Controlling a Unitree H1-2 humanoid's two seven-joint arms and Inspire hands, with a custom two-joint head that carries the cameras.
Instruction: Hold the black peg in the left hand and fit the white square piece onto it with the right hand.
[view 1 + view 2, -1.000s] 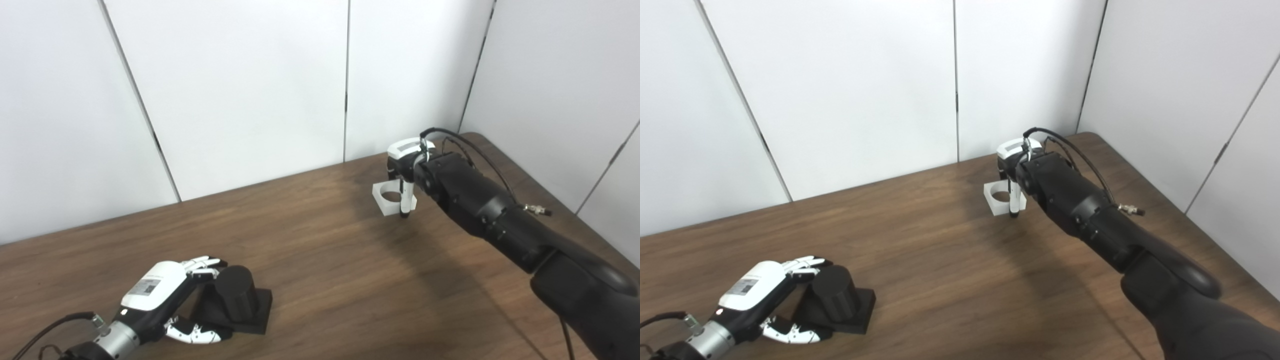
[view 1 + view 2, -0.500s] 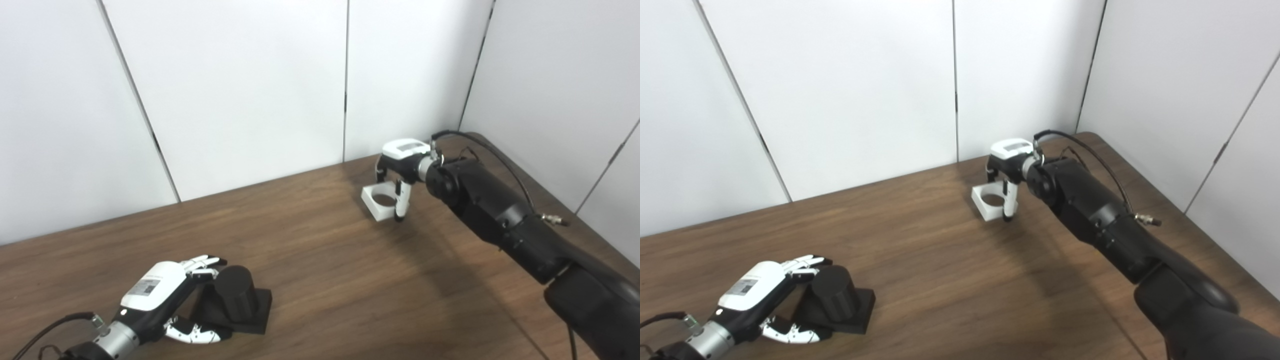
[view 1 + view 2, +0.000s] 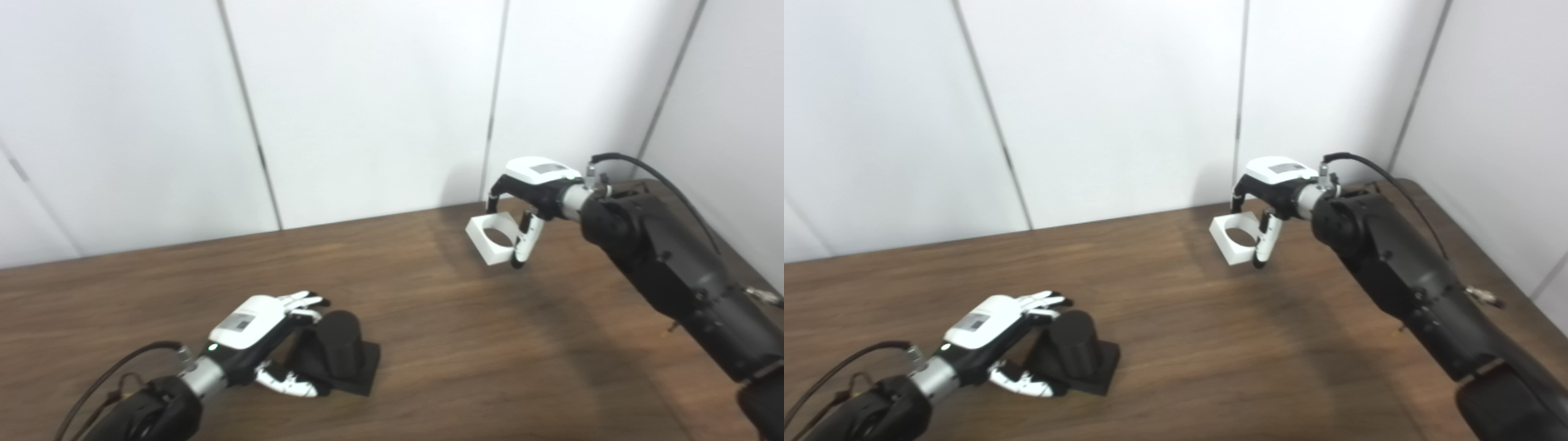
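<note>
The black peg (image 3: 337, 343), a short cylinder on a square black base, stands on the wooden table (image 3: 441, 343) at the front left. My left hand (image 3: 254, 318) cups it from the left, with fingers (image 3: 1047, 301) against the cylinder's top and the thumb along the base's front. My right hand (image 3: 533, 187) is at the back right, shut on the white square piece (image 3: 490, 236) with a round hole. The piece is tilted and looks lifted a little off the table, pinched between fingers behind it and the thumb (image 3: 1262, 242) in front.
White wall panels (image 3: 367, 104) close the table's back and right sides. The table's rounded back right corner (image 3: 1402, 184) lies just behind my right arm. Bare wood stretches between the two hands.
The camera has swung, shifting the whole picture to the right. My right hand has carried the white piece up and leftward along the back of the table. The left hand stays on the peg.
</note>
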